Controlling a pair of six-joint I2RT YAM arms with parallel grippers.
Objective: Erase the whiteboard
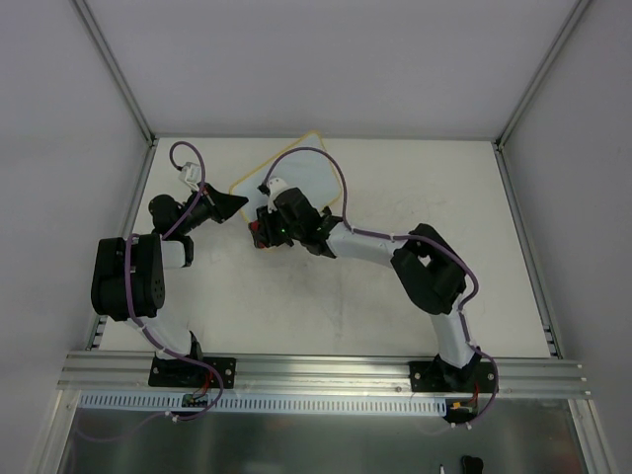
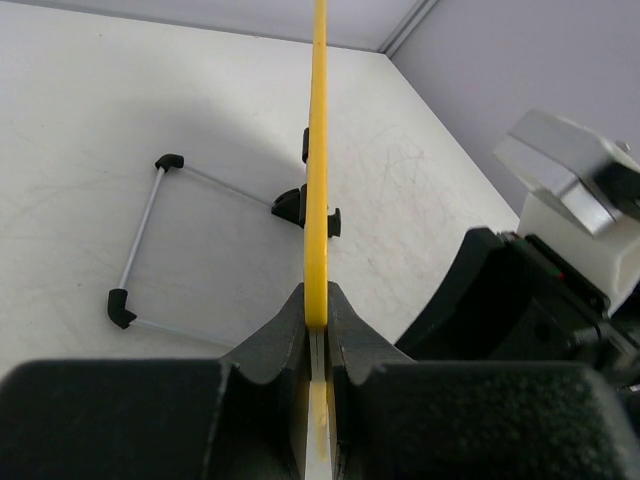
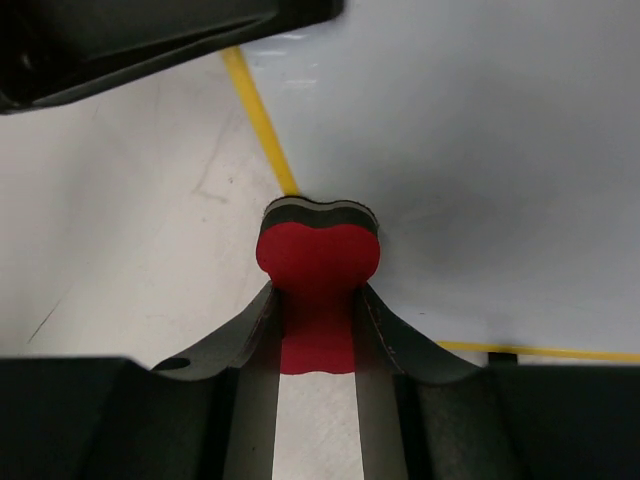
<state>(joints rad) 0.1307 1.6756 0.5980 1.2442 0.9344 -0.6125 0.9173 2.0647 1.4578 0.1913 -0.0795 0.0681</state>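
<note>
The whiteboard (image 1: 296,170) is a white board with a thin yellow frame, standing tilted at the back middle of the table. My left gripper (image 1: 237,203) is shut on its left edge; the left wrist view shows the yellow edge (image 2: 318,150) running up from between the closed jaws (image 2: 318,325). My right gripper (image 1: 265,233) is shut on the red eraser (image 3: 318,262), squeezed between the jaws, its dark felt end pressed against the board's face (image 3: 470,150) near the lower left corner. No marks show on the visible board surface.
The board's wire stand with black feet (image 2: 160,245) rests on the white table (image 1: 395,316) behind the board. Grey walls enclose the table on three sides. An aluminium rail (image 1: 316,370) runs along the near edge.
</note>
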